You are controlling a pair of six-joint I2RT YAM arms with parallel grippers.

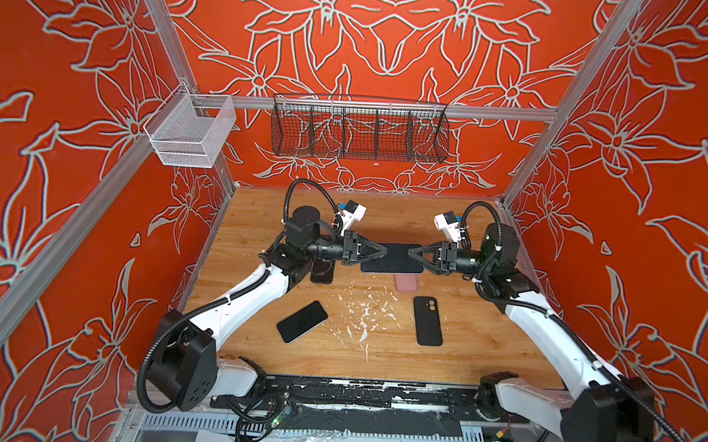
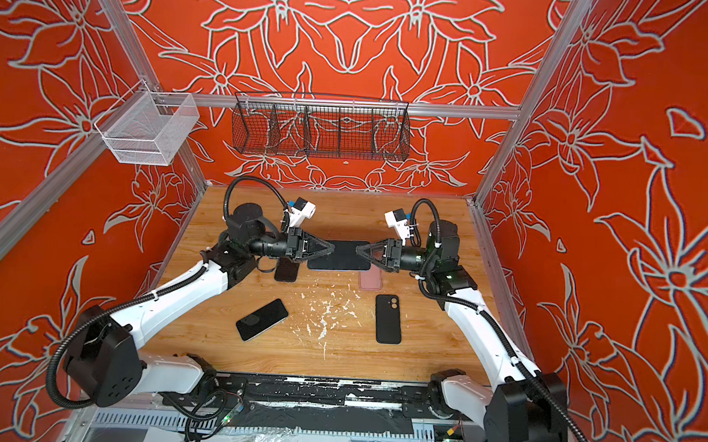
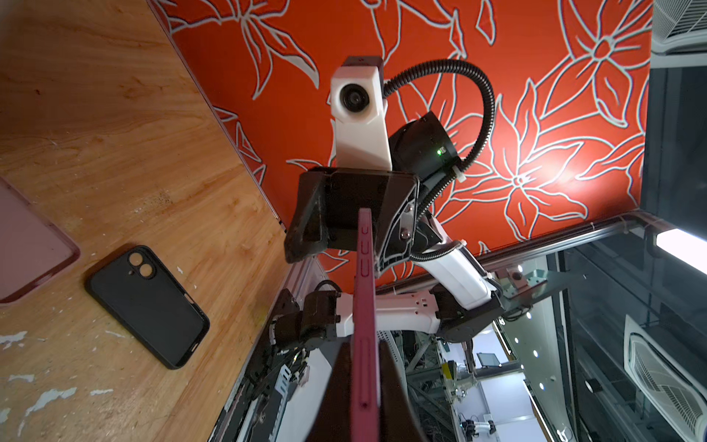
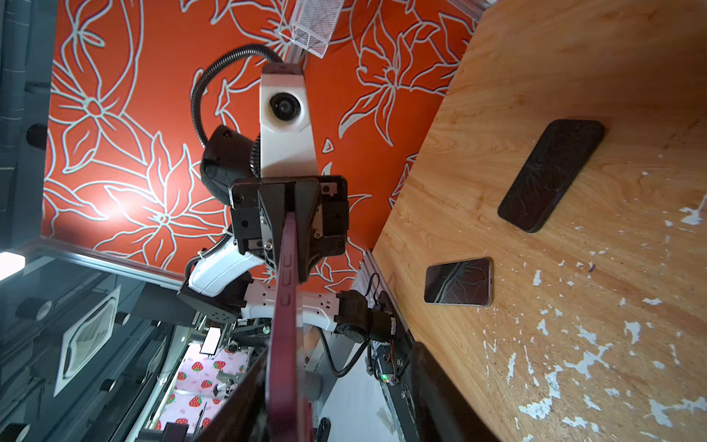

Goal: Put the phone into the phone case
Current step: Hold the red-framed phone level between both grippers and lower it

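Observation:
A maroon phone case [image 1: 392, 259] hangs level above the table's middle, its dark upper face like a phone screen in both top views. My left gripper [image 1: 384, 252] is shut on its left end, and the maroon edge [image 3: 365, 325] runs out between those fingers. At the other end my right gripper [image 1: 411, 253] stands open. One finger [image 4: 245, 386] lies against the maroon edge [image 4: 285, 325], the other [image 4: 432, 382] well clear of it.
On the wooden table lie a pink case [image 1: 406, 282] under the held one, an empty black case [image 1: 427, 320], a black phone [image 1: 302, 321] at front left, and another phone [image 1: 321, 272] under my left wrist. Wire baskets [image 1: 359, 131] hang on the back and left walls.

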